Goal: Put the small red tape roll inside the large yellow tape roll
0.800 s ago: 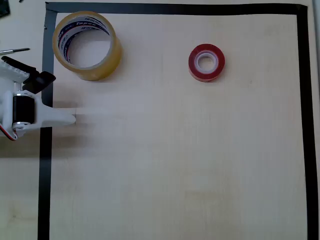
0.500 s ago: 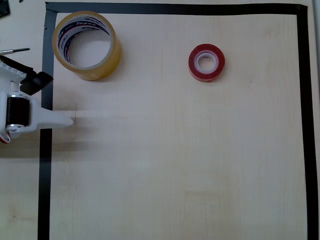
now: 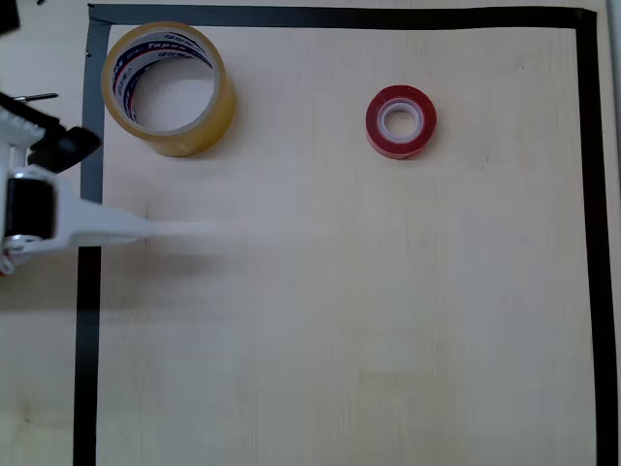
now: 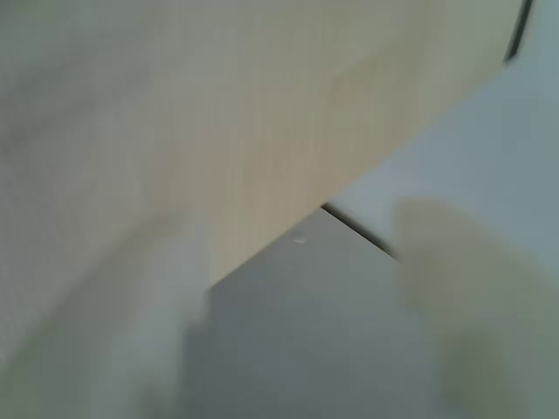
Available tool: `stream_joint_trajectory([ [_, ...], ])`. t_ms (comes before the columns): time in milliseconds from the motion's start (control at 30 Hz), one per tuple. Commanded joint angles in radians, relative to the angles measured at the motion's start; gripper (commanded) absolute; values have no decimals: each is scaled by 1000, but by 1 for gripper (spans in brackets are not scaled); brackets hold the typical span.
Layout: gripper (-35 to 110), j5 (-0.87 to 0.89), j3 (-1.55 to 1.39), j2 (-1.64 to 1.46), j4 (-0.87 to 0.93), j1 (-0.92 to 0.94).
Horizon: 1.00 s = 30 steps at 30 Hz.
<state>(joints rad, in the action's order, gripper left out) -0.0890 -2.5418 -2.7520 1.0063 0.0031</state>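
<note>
Here, in the overhead view, your gripper (image 3: pixel 136 229) sits at the left edge of the wooden table (image 3: pixel 340 320), its white finger tip reaching just across the black tape border (image 3: pixel 89 291). The pincer is slightly open; the tip is smeared by motion blur, and the wrist view is blurred too. The large yellow tape roll (image 3: pixel 171 89) lies flat in the top-left corner, near the gripper but apart from it. The small red tape roll (image 3: pixel 401 121) lies flat well to the right of it, untouched, along the top.
</note>
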Motion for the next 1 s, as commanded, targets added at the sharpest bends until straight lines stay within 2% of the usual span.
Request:
stream_joint_trajectory([
  [0,15,11,367,374,48,-40],
  [133,17,-3,541,574,54,-74],
  [267,21,-2,750,796,149,-97],
  [667,19,-115,934,1065,98,-212],
  [967,19,-156,1273,1443,130,-242],
])
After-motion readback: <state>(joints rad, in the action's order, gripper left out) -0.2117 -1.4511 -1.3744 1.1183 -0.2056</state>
